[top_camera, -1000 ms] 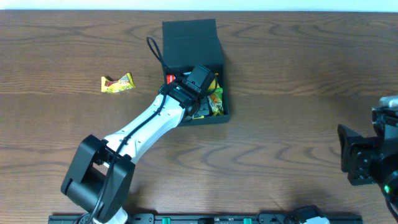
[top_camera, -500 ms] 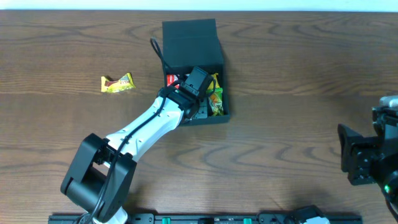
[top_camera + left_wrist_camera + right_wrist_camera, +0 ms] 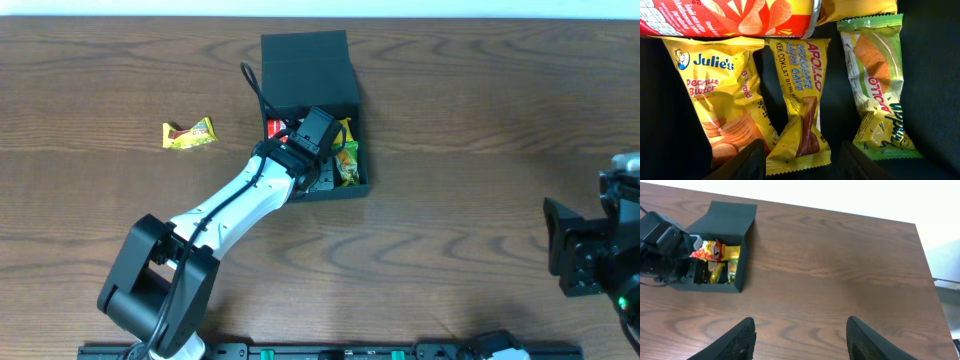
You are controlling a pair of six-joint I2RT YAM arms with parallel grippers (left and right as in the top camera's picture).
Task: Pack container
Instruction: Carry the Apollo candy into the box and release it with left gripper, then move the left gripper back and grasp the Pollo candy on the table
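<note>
Overhead shot first: the container is sitting on the bench a bit left of centre and toward the far edge, with its flap lid swung open and folded back behind it. The left arm comes in from the near left corner and its wrist is right over the open box, covering most of what's inside. You can just see some red and yellow-green wrappers poking out around it. One loose yellow snack packet is lying by itself on the wood, well to the left of the box. A black cable loops up next to the lid's left side.

Left wrist cam is looking straight down into the box. There's a Julie's peanut butter packet on the left, an Apollo cake packet in the middle, a green packet on the right, and a red chips can across the top. All of them are lying flat on the dark floor of the box. The left jaws are released, with the two fingers spread either side of the Apollo packet's lower end and not pinching it.

Right arm is parked way over at the right edge. From its wrist cam the container is far off, up in the left corner. The right jaws are spread wide with only bare bench between the fingers.
</note>
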